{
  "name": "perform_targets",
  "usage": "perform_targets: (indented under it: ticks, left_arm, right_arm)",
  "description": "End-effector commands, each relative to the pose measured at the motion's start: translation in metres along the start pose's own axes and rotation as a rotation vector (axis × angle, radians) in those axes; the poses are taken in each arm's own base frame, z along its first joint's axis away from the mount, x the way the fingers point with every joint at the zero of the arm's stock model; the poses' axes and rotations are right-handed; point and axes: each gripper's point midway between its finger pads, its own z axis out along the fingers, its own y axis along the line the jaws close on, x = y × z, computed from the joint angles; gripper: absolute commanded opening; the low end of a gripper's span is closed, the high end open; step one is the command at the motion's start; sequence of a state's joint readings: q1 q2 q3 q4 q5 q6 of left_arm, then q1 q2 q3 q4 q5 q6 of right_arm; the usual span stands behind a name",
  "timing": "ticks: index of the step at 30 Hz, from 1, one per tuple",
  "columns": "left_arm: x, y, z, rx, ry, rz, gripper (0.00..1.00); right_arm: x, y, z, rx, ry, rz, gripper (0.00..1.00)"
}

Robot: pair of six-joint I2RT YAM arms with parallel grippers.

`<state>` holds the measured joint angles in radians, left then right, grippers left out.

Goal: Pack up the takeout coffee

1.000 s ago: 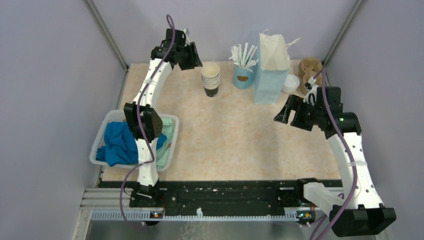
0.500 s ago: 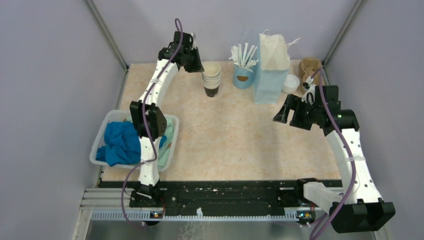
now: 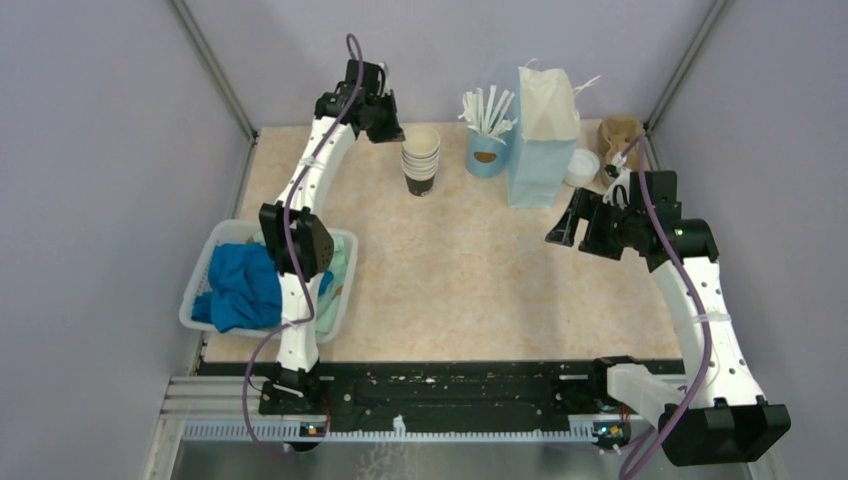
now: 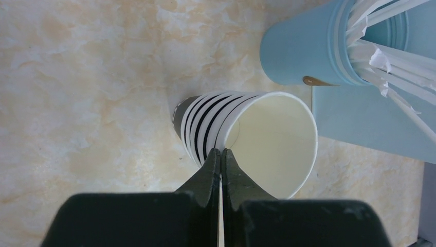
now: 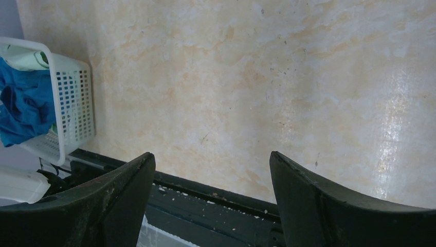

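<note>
Left hand (image 4: 221, 152) (shut) at cup stack (image 4: 206, 121)

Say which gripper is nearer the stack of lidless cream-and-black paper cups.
Left. The left gripper pinches the cup stack at its top rim; the right gripper hangs open far to its right, beside the light blue paper bag.

Rear of table (image 3: 480, 270): stack of lidless paper cups (image 3: 422, 158), light blue cup (image 3: 487, 153) of white sticks (image 3: 487, 108), light blue paper bag (image 3: 543, 135), cardboard cup carrier (image 3: 620, 140). Front left: white basket (image 3: 198, 290) holding blue cloth (image 3: 240, 287).
</note>
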<state>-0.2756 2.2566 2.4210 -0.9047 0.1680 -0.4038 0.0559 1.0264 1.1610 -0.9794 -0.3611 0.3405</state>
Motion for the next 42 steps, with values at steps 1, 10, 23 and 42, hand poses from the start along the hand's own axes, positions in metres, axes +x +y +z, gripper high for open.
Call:
perform_targets:
  ticks: [1,10,23,42]
  left_arm:
    - [-0.012,-0.015,-0.011,0.062,-0.02,-0.075,0.0]
    - [-0.035,-0.051,-0.04,0.308,-0.047,-0.266,0.0]
    - [-0.021,-0.091,-0.054,0.226,-0.134,-0.057,0.0]
    - [0.087,-0.145,-0.082,0.344,0.096,-0.085,0.0]
  right_arm:
    - [-0.018,0.008,-0.007,-0.024,-0.061,-0.023,0.81]
    - [-0.015,0.008,-0.009,-0.021,-0.068,-0.016,0.81]
    - [-0.017,0.013,-0.002,-0.064,-0.071,-0.011,0.81]
    - [-0.027,0.062,0.061,-0.384,-0.041,0.223,0.78]
